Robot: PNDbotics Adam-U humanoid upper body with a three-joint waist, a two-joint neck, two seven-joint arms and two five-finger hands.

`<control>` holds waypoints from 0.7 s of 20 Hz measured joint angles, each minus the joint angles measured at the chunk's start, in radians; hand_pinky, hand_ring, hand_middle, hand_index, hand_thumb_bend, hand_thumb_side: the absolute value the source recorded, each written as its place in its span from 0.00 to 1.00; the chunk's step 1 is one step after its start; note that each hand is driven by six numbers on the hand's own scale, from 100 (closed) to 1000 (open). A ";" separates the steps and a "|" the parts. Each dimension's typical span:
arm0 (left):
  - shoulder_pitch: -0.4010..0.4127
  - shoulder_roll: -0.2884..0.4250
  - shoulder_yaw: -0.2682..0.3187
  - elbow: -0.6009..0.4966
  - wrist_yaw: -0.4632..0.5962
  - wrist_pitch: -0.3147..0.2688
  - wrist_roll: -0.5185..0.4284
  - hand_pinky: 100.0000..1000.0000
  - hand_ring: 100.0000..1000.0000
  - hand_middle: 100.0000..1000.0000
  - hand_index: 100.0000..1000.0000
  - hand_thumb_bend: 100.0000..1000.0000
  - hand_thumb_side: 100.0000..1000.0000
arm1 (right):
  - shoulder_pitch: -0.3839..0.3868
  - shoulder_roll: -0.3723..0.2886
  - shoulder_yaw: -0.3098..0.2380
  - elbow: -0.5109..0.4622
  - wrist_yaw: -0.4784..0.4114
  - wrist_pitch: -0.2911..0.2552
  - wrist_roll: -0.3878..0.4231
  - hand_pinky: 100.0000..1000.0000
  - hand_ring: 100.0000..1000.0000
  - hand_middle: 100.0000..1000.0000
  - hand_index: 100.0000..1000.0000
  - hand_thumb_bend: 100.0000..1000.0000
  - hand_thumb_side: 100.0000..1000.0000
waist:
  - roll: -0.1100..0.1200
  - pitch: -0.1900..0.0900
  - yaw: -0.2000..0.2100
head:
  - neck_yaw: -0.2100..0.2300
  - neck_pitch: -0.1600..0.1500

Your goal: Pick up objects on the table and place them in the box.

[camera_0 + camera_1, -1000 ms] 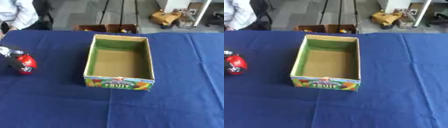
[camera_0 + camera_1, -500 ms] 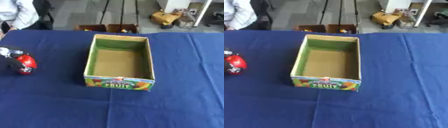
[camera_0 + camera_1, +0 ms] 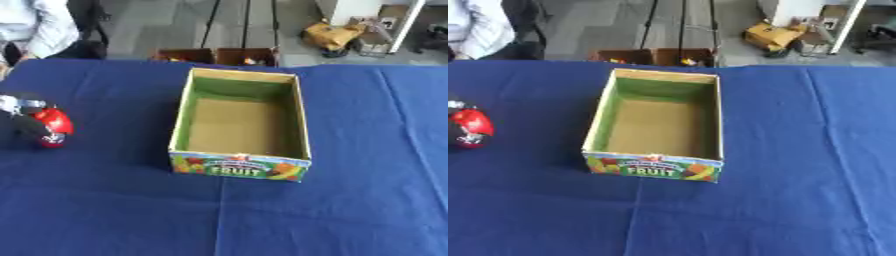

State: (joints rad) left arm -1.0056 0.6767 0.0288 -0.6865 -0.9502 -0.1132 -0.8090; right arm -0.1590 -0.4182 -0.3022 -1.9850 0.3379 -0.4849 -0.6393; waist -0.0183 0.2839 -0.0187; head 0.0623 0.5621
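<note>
An open cardboard box (image 3: 241,165) with a green inner lining and a "FRUIT" label on its front stands empty in the middle of the blue table (image 3: 350,200). Far to the left lies a round red object (image 3: 55,123) with a pale spot low on it. My left hand (image 3: 21,122), black with a silver joint, comes in from the left edge, and its dark fingers are curled round the red object's left side. Most of that hand is cut off by the edge of the view. The right hand shows in neither view.
Beyond the table's far edge stand two brown crates (image 3: 217,55) on the floor. A person in a light shirt (image 3: 39,25) is at the far left corner. A brown bag (image 3: 332,35) lies on the floor further back.
</note>
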 measured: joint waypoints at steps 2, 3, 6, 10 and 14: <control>0.000 0.000 0.000 0.000 0.000 0.001 0.003 0.25 0.56 0.74 0.84 0.00 0.32 | 0.000 0.000 0.000 0.000 -0.002 0.002 -0.003 0.69 0.73 0.55 0.72 0.00 1.00 | 0.000 0.000 0.001 | 0.000 0.000; -0.001 0.000 0.000 0.000 0.000 0.002 0.004 0.24 0.56 0.74 0.83 0.00 0.32 | 0.000 0.000 0.000 0.000 -0.003 0.003 -0.004 0.69 0.73 0.55 0.72 0.00 1.00 | 0.000 -0.001 0.002 | 0.000 0.000; -0.002 -0.001 0.000 0.000 0.001 0.003 0.006 0.23 0.55 0.72 0.79 0.00 0.32 | 0.000 0.000 0.000 0.000 -0.006 0.005 -0.006 0.69 0.73 0.55 0.72 0.00 1.00 | 0.000 -0.001 0.004 | 0.000 0.000; -0.008 -0.001 0.000 -0.009 0.007 0.000 0.010 0.21 0.55 0.70 0.76 0.00 0.32 | 0.000 0.000 0.000 0.000 -0.006 0.007 -0.009 0.69 0.73 0.55 0.72 0.00 1.00 | 0.001 -0.005 0.006 | 0.000 0.001; -0.014 -0.001 0.000 -0.026 0.017 0.001 0.016 0.19 0.54 0.68 0.75 0.00 0.32 | 0.001 0.000 0.000 0.000 -0.007 0.010 -0.012 0.69 0.73 0.54 0.72 0.00 1.00 | 0.004 -0.006 0.006 | -0.001 0.002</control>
State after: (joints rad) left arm -1.0194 0.6758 0.0285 -0.7123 -0.9329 -0.1119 -0.7929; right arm -0.1584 -0.4182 -0.3023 -1.9850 0.3312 -0.4748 -0.6509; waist -0.0143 0.2776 -0.0124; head 0.0614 0.5638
